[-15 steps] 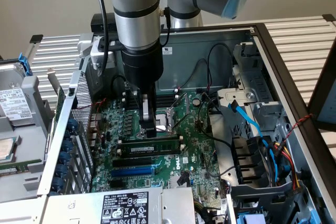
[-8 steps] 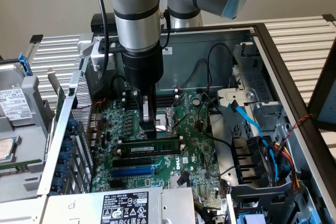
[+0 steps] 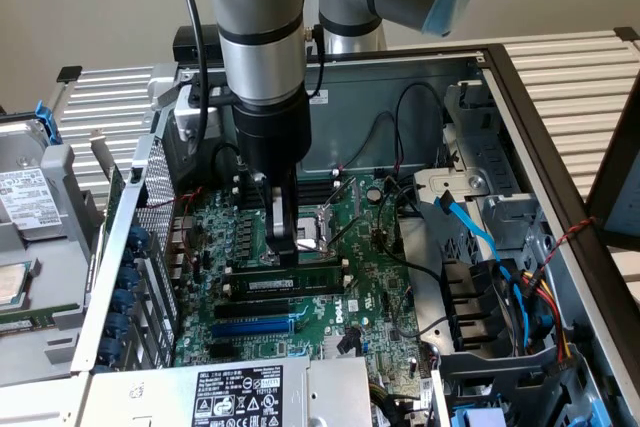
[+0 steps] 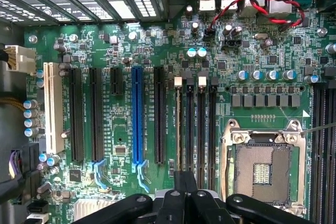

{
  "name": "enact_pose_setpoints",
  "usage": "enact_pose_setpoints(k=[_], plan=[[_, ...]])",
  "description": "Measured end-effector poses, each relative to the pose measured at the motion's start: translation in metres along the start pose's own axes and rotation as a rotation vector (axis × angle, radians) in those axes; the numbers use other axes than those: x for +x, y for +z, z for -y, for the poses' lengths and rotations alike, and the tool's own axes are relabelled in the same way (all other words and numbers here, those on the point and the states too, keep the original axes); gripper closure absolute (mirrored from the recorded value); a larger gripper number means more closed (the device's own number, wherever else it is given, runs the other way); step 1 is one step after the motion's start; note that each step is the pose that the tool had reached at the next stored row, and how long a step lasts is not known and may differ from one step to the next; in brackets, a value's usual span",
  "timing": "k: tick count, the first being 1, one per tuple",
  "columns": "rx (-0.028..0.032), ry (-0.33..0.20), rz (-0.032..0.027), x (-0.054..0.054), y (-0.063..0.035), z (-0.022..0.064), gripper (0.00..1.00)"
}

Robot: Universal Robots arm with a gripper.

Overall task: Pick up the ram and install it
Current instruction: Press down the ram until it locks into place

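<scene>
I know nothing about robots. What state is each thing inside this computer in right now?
computer case: side open, insides exposed.
ram: standing on edge in a black memory slot; whether it is fully seated is unclear.
gripper: just above the middle of the ram.
processor socket: no chip in it, contacts bare.
blue slot: empty.
white slot: empty.

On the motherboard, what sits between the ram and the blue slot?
One long black slot, empty, runs parallel between the ram and the blue slot. The exterior view shows it.
</scene>
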State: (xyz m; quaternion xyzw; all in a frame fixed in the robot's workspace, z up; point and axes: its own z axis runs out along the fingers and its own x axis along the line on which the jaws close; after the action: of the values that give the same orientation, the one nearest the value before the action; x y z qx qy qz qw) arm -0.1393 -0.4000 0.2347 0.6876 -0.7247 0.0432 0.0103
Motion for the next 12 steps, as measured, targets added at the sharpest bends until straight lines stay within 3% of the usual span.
enact_pose_setpoints(k=[12], plan=[[0.0000,0.000,-0.0002,0.0008,0.0040,-0.0001,0.89]])
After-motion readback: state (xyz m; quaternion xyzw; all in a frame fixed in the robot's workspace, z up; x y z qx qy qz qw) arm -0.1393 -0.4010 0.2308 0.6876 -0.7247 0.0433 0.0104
